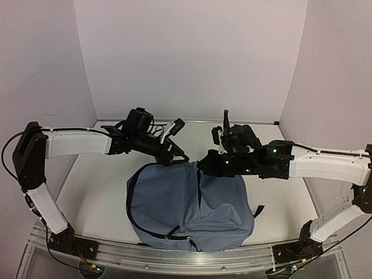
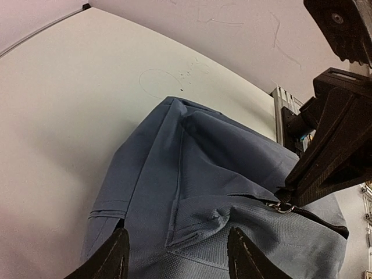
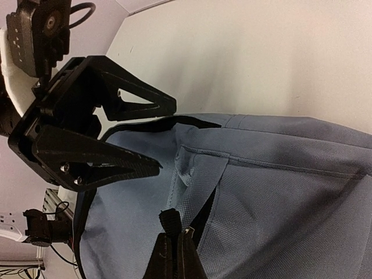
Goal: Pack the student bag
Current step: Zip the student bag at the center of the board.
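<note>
Lying just behind the near rail (image 1: 116, 257), between the two arm bases, the student bag (image 1: 186, 203) rests flat on the white surface (image 1: 99, 186). Its slate-blue fabric faces up and a black zipper line curves along its left side. The two tools meet at the bag's far edge. The right tool (image 3: 174, 251) has its fingers pressed together on the zipper pull (image 2: 283, 206), a small metal ring at the end of the black zipper. Just beside it, the left tool (image 2: 177, 258) stands with its fingers well parted above the blue fabric, gripping nothing; whether the tips touch the cloth cannot be told. Beyond them lie more of the surface and the pale back wall (image 1: 192, 58).
</note>
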Controlling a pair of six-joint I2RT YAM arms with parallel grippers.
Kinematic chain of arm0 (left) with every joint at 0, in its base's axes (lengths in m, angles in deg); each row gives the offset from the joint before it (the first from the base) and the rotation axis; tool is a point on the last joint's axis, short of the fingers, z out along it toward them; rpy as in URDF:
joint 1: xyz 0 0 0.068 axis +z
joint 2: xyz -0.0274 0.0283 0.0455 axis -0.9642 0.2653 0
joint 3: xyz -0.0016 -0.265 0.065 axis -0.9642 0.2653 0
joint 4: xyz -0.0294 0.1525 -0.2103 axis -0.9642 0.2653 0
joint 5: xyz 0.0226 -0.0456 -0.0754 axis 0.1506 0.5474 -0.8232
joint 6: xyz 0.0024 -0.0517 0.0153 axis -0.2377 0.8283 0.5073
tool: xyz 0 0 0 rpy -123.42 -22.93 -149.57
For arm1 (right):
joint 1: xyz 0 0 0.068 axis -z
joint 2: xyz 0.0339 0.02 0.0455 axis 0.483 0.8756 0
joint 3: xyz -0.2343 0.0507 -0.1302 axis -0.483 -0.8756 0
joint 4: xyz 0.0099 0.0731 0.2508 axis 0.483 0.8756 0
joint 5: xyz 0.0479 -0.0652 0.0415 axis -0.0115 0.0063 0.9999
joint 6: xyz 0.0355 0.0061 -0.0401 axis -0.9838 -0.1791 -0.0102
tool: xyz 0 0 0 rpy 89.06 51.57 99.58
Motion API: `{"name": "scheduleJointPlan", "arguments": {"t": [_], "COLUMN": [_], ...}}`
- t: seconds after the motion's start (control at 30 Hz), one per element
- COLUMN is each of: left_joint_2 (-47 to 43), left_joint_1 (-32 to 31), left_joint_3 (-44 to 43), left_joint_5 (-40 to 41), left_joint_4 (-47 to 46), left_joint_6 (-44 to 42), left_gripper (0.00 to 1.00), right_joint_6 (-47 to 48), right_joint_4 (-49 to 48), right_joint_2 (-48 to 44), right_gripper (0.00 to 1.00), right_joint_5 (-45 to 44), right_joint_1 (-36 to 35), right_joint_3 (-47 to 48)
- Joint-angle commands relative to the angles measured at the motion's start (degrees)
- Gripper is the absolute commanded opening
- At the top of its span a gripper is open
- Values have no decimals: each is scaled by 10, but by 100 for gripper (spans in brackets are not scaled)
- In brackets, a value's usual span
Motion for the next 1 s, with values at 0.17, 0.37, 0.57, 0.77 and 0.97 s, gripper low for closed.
{"name": "scheduleJointPlan", "arguments": {"t": [0.17,0.37,0.57,0.77,0.97], "left_joint_2": [54,67,68,64,80], "left_joint_1": [-5,-8,-11,-14,-16], "left_joint_3": [-65,-68,-59,-43,-56], "left_joint_5": [-63,-80,-90,-82,-58], "left_joint_4": [2,11,10,6,26], "left_joint_6": [-9,-9,-9,-9,-13], "left_gripper": [47,46,53,57,39], "right_joint_6": [-8,-8,-9,-10,-10], "right_joint_4": [-10,-10,-10,-10,-10], "right_joint_2": [-27,-30,-30,-30,-30], "right_gripper": [0,0,0,0,0], "right_joint_5": [-7,-11,-13,-14,-16], "right_joint_1": [-7,-7,-7,-7,-7], "right_joint_3": [-1,-2,-3,-4,-1]}}
